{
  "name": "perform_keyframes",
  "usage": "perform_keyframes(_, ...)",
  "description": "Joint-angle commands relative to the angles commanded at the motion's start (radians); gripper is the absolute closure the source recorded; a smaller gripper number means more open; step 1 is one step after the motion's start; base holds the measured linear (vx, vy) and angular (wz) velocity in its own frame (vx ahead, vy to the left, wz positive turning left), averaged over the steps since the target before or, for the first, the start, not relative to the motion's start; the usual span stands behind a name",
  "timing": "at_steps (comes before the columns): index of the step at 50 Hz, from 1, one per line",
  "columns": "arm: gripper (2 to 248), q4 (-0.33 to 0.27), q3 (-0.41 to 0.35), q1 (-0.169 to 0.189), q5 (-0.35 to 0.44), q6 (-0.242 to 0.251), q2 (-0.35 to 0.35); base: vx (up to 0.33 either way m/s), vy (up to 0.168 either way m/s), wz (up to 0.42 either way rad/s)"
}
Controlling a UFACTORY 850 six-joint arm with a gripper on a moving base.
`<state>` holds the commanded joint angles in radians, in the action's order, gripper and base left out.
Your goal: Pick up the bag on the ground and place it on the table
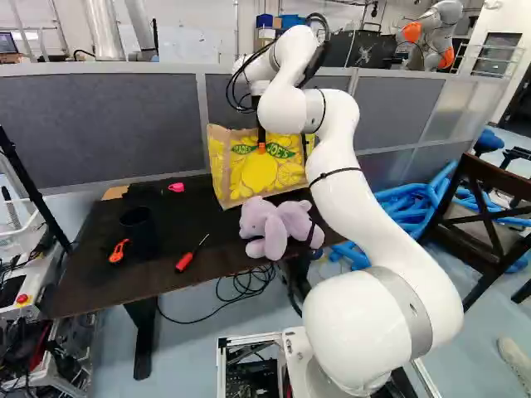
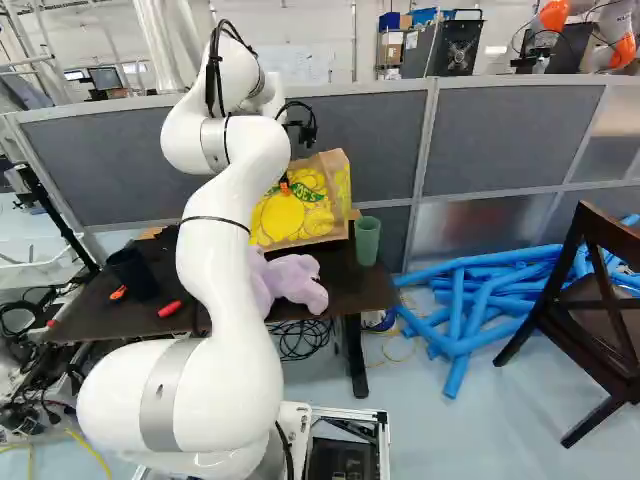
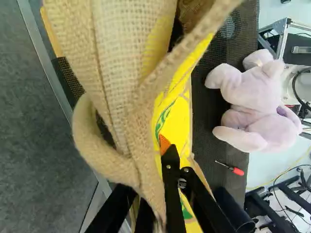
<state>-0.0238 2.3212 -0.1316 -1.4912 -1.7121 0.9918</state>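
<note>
"Where do we see the bag point(image 1: 255, 178)?"
"Upper middle of the left base view, at the far side of the table point(image 1: 195, 249), behind the purple plush toy point(image 1: 274, 225). We can't tell whether its bottom touches."
"And our gripper point(image 1: 261, 139)?"
"We've got it clenched on the bag's upper edge, an orange pad point(image 3: 164, 144) against the yellow face."

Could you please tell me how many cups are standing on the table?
2: a black cup near the red screwdriver, and a green cup beside the bag. More may hide behind the bag.
</note>
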Motion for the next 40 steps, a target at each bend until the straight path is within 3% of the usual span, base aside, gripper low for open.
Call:
perform_keyframes(9, 221, 0.0, 0.0, 0.0, 0.001, 0.0, 0.0, 0.0, 0.0, 0.0)
perform_keyframes(10, 190, 0.0, 0.0, 0.0, 0.001, 0.0, 0.0, 0.0, 0.0, 0.0)
perform_keyframes(14, 190, 0.0, 0.0, 0.0, 0.001, 0.0, 0.0, 0.0, 0.0, 0.0)
perform_keyframes(15, 156, 0.0, 0.0, 0.0, 0.001, 0.0, 0.0, 0.0, 0.0, 0.0)
perform_keyframes(20, 156, 0.0, 0.0, 0.0, 0.001, 0.0, 0.0, 0.0, 0.0, 0.0)
perform_keyframes(21, 121, 0.0, 0.0, 0.0, 0.001, 0.0, 0.0, 0.0, 0.0, 0.0)
perform_keyframes(25, 121, 0.0, 0.0, 0.0, 0.001, 0.0, 0.0, 0.0, 0.0, 0.0)
perform_keyframes(26, 86, 0.0, 0.0, 0.0, 0.001, 0.0, 0.0, 0.0, 0.0, 0.0)
perform_keyframes(30, 86, 0.0, 0.0, 0.0, 0.001, 0.0, 0.0, 0.0, 0.0, 0.0)
perform_keyframes(31, 49, 0.0, 0.0, 0.0, 0.001, 0.0, 0.0, 0.0, 0.0, 0.0)
perform_keyframes(35, 49, 0.0, 0.0, 0.0, 0.001, 0.0, 0.0, 0.0, 0.0, 0.0)
perform_keyframes(36, 13, 0.0, 0.0, 0.0, 0.001, 0.0, 0.0, 0.0, 0.0, 0.0)
perform_keyframes(40, 13, 0.0, 0.0, 0.0, 0.001, 0.0, 0.0, 0.0, 0.0, 0.0)
